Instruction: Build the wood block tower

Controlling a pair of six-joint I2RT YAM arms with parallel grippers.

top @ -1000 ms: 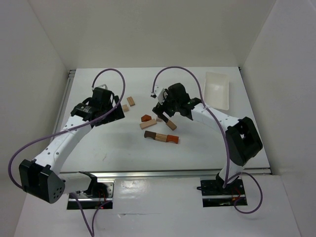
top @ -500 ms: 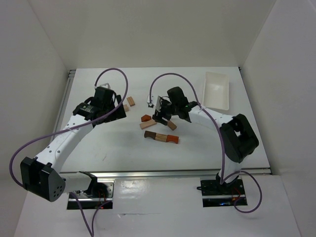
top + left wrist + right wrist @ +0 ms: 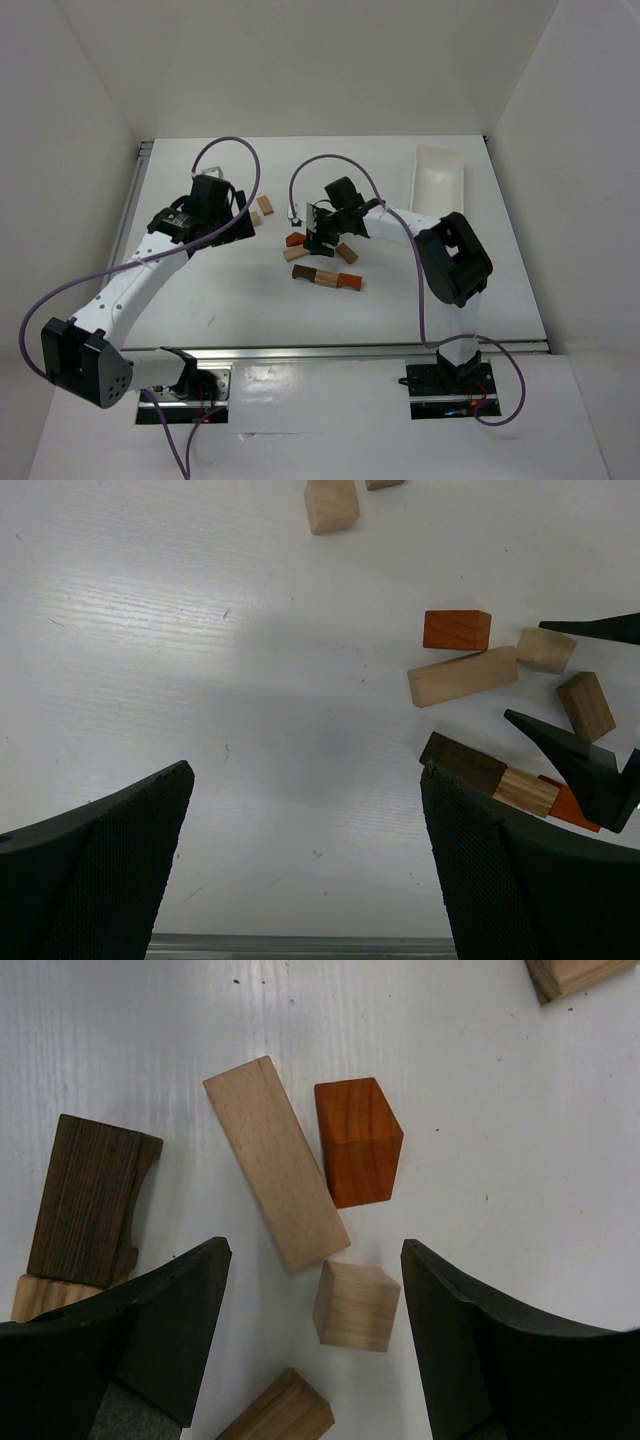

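Observation:
The wooden pieces lie loose at the table's middle. An orange block (image 3: 296,239), a tan bar (image 3: 299,254) and a brown block (image 3: 347,253) lie above a flat row of dark brown, tan and orange pieces (image 3: 326,278). My right gripper (image 3: 320,238) is open and low over this group. In the right wrist view its fingers (image 3: 315,1260) straddle a small tan cube (image 3: 357,1305), beside the tan bar (image 3: 275,1190) and orange block (image 3: 358,1140). My left gripper (image 3: 232,225) is open and empty (image 3: 308,772), to the left of the group.
Two more tan blocks (image 3: 265,205) lie at the back, by the left gripper; both show in the left wrist view (image 3: 331,505). A white plastic tray (image 3: 438,183) stands at the back right. White walls close in the table on three sides.
My right gripper has moved left and down over the block group, and its arm has folded in. My left gripper has shifted slightly, then stayed still.

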